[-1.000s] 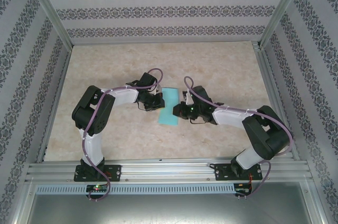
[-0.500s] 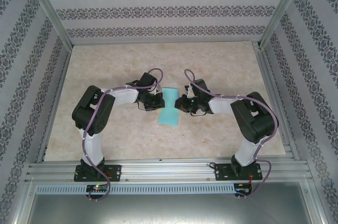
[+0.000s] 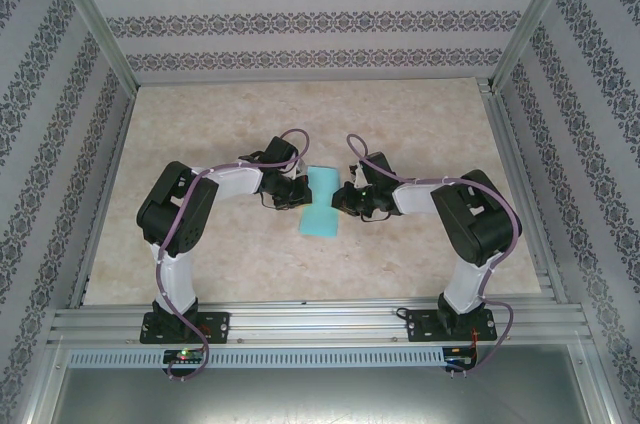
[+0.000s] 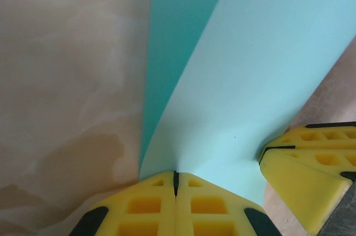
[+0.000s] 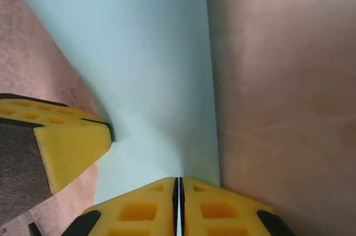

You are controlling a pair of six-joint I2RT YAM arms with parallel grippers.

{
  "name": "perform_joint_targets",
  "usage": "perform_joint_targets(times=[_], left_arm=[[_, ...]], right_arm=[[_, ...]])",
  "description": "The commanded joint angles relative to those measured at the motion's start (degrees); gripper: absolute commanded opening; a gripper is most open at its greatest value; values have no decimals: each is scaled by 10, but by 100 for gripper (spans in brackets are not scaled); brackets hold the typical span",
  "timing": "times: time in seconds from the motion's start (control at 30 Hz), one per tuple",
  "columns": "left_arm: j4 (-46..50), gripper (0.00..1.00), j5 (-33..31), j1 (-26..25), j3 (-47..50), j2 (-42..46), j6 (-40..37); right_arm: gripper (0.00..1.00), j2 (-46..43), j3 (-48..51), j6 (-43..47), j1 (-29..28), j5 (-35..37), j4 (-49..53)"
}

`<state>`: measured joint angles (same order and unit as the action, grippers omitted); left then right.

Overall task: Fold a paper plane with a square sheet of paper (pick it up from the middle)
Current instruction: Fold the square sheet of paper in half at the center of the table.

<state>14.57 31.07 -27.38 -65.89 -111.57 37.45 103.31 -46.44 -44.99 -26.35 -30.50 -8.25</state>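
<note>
The square sheet of paper (image 3: 320, 201) is turquoise and lies folded into a narrow oblong at the table's middle, not a paper plane's dart shape. My left gripper (image 3: 300, 191) is shut on its left edge; in the left wrist view the jaws (image 4: 176, 176) meet where the pale upper layer (image 4: 250, 80) lifts off the darker lower layer (image 4: 172, 41). My right gripper (image 3: 343, 196) is shut on the opposite edge, and its jaws (image 5: 178, 180) leave a hairline slit over the paper (image 5: 144, 52). Each wrist view catches the other gripper's yellow fingers (image 4: 303, 175) (image 5: 67, 141).
The beige marbled table (image 3: 420, 124) has patterned walls on three sides. An aluminium rail (image 3: 320, 324) runs along the near edge and carries both arm bases. Open tabletop surrounds the paper.
The right gripper has come down to the paper's right edge, and its elbow has swung inward. The left gripper and the paper have stayed put.
</note>
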Motion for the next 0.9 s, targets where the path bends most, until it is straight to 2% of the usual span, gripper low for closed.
perform_joint_targets(times=[0.0, 0.5, 0.67, 0.87], left_arm=[[56, 0, -28, -9, 5, -26, -16], [57, 0, -28, -9, 7, -25, -16], [57, 0, -27, -9, 7, -25, -17], [59, 0, -28, -10, 8, -25, -19]], right_arm=[[13, -27, -24, 8, 8, -16, 6], [13, 47, -46, 8, 38, -42, -26], [13, 57, -51, 22, 38, -1, 26], [14, 24, -73, 25, 35, -7, 49]])
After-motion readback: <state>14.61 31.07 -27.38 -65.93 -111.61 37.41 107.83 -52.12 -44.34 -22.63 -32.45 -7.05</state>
